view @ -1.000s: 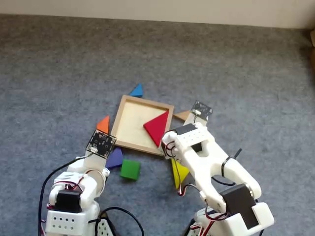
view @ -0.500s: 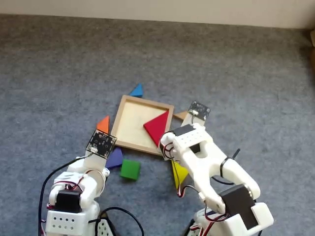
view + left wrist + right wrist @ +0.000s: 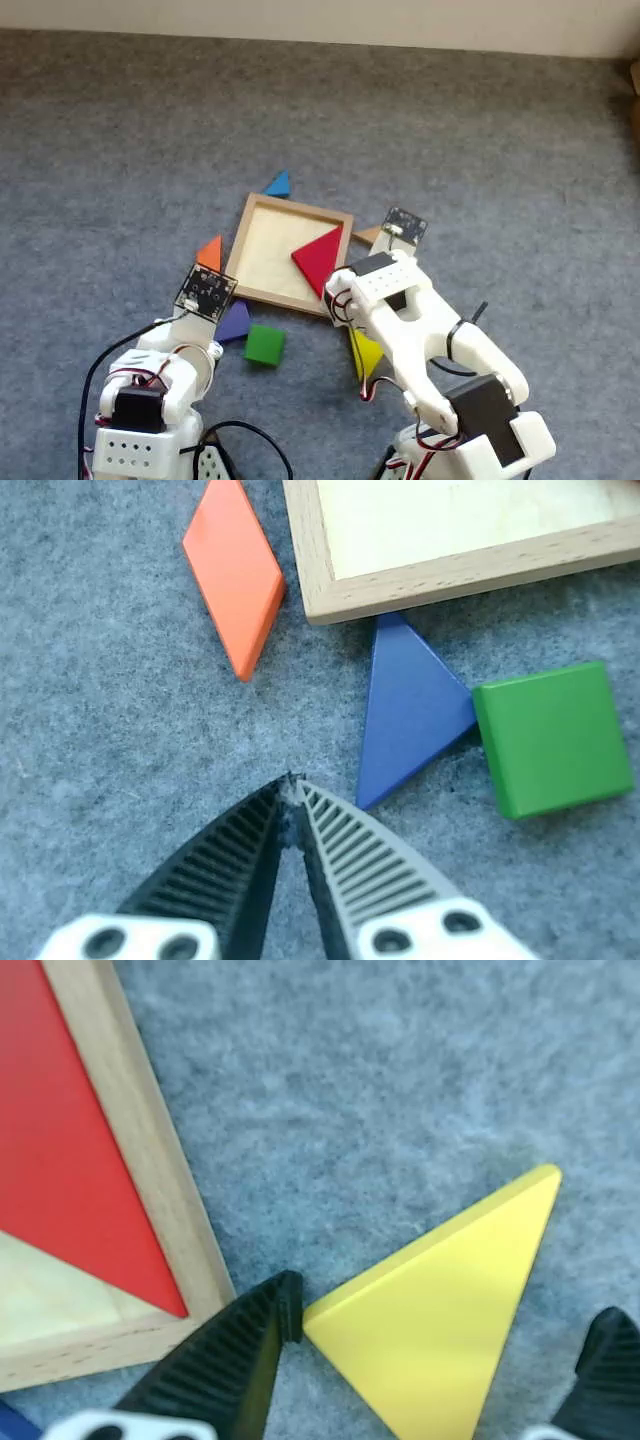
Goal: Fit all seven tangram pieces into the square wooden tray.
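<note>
Grey carpet covers the whole work area; pieces lie flat on it.

R arm bends over the tray's near right corner. L arm is tucked low by the near left corner.

The square wooden tray lies btwn the arms, turned a bit, mostly bare.

Red tri is the one piece inside, against the right wall, prob. to leave open space for the rest.

Yellow tri lies on the carpet just outside the tray's near right corner. R gripper has its jaws spread wide either side of it, one tip at its corner, not clamped. Looks lined up for a pick.

Green square touches indigo tri, whose tip meets the tray's corner.

Orange parallelogram is beside the tray's left edge.

L gripper has its jaws pressed together, holding nothing, near the indigo tri; prob. parked.

Small blue tri is at the far corner. Tan piece peeks out at the right, part hidden.
</note>
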Robot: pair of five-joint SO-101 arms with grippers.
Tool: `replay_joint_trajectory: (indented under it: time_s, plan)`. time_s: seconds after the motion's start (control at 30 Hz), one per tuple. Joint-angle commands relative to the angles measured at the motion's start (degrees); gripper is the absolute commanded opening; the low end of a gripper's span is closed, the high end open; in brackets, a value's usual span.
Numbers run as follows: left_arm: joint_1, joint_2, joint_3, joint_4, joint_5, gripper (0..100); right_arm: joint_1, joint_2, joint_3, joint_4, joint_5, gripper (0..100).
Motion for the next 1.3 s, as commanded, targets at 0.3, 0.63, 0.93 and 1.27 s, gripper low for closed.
replay_joint_trajectory:
  time_s: [0.3,0.63,0.93,1.27]
  plan:
    - [-0.22,-0.31,1.1,0.26,0.35,1,-0.13,-0.92,0.92,1.8,1.05,24.8]
    - [-0.22,-0.31,1.1,0.26,0.35,1,3.56,-1.01,0.4,7.43,5.8,24.6]
    - [-0.22,-0.31,1.1,0.26,0.35,1,2.51,-0.92,-1.98,7.96,6.33,30.3]
    - [-0.22,-0.31,1.1,0.26,0.35,1,-4.62,-0.92,-1.63,7.96,7.47,43.0]
